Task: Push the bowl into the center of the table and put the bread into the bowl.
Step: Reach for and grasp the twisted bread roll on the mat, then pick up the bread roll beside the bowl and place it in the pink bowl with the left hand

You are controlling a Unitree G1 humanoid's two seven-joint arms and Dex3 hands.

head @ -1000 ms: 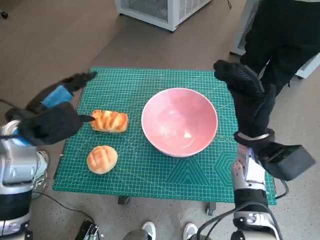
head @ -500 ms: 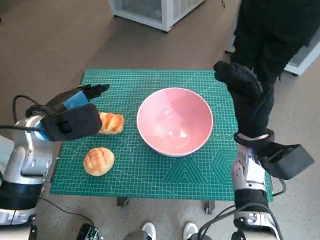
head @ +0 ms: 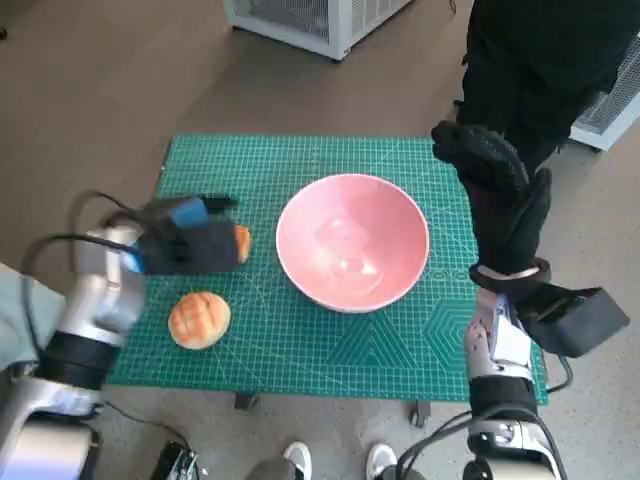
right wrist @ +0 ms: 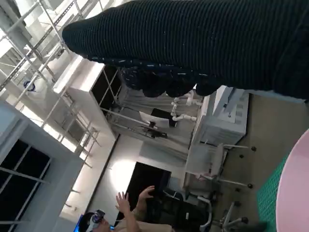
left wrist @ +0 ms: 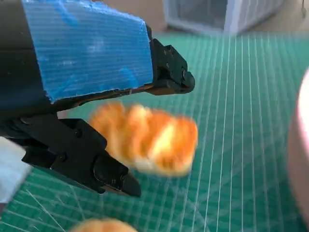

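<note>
The pink bowl (head: 352,242) stands empty near the middle of the green mat (head: 300,160). My left hand (head: 190,240) hovers over the long striped bread (head: 241,242) and hides most of it in the head view. In the left wrist view the bread (left wrist: 149,140) lies blurred between the spread black fingers (left wrist: 169,79), with no clear contact. A round bun (head: 200,319) sits nearer the front left; its top (left wrist: 104,226) shows in the left wrist view. My right hand (head: 495,190) stands upright at the bowl's right side, holding nothing.
A person in dark clothes (head: 540,60) stands behind the table's far right corner. A white cabinet (head: 310,20) is on the floor beyond the mat. The right wrist view shows the glove (right wrist: 193,43), the bowl's rim (right wrist: 295,193) and a seated person (right wrist: 130,215).
My left hand has swung right and down over the long bread, covering it. The bowl, the bun and my right hand have kept their places.
</note>
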